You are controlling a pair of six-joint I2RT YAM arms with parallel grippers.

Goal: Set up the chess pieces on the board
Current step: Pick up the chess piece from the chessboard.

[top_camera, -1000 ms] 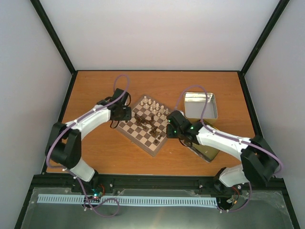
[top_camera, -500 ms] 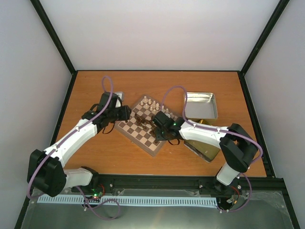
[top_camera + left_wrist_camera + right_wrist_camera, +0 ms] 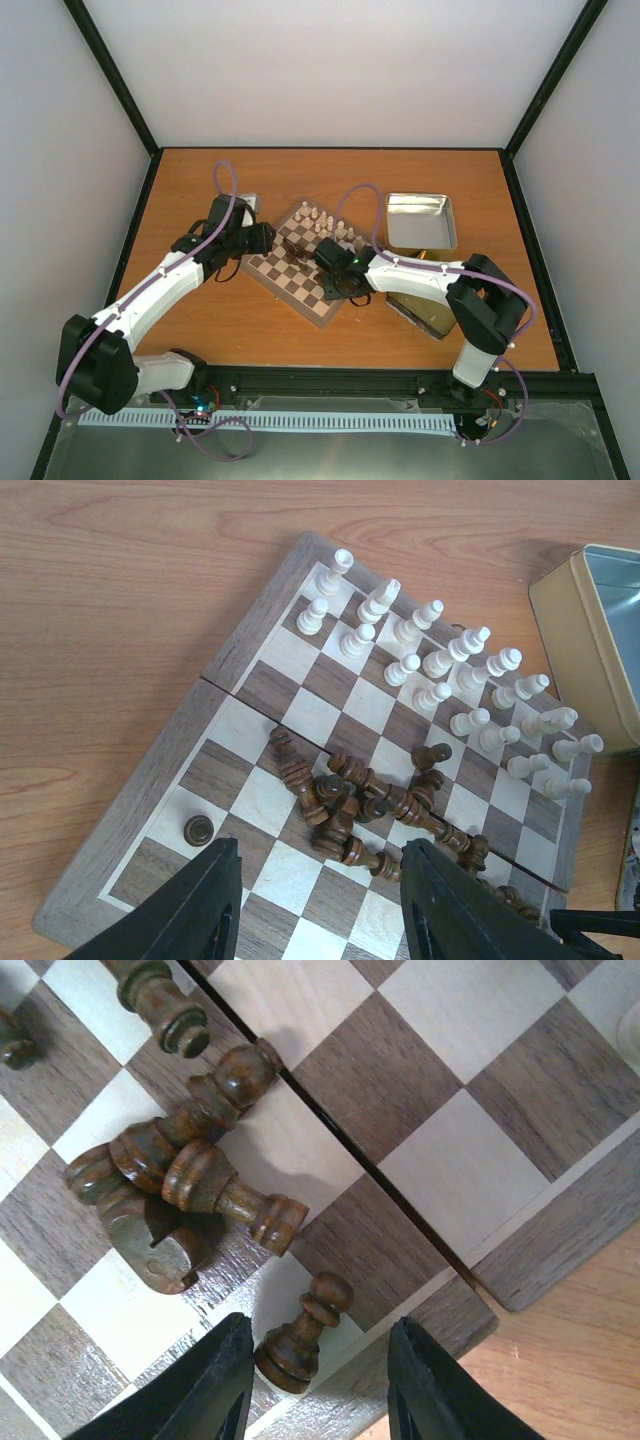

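Right gripper (image 3: 318, 1360) moved in over the board (image 3: 560, 1250)
Half open, empty, a dark pawn (image 3: 300, 1345) between its fingers, ready to grab; left gripper (image 3: 320, 880) open, empty

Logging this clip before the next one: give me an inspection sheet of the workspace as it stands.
Surface: wooden table, board set askew on it.
Job's things: dark chess pieces mostly lying heaped mid-board; one dark piece seems upright near a corner.
Clutter: light chessmen upright in two rows; open tin; second tin partly under the right arm.
Grippers: left gripper open, empty; right gripper fingers open around a dark pawn.
Cables: purple cables looping along both arms.
Surroundings: white walls, black frame.
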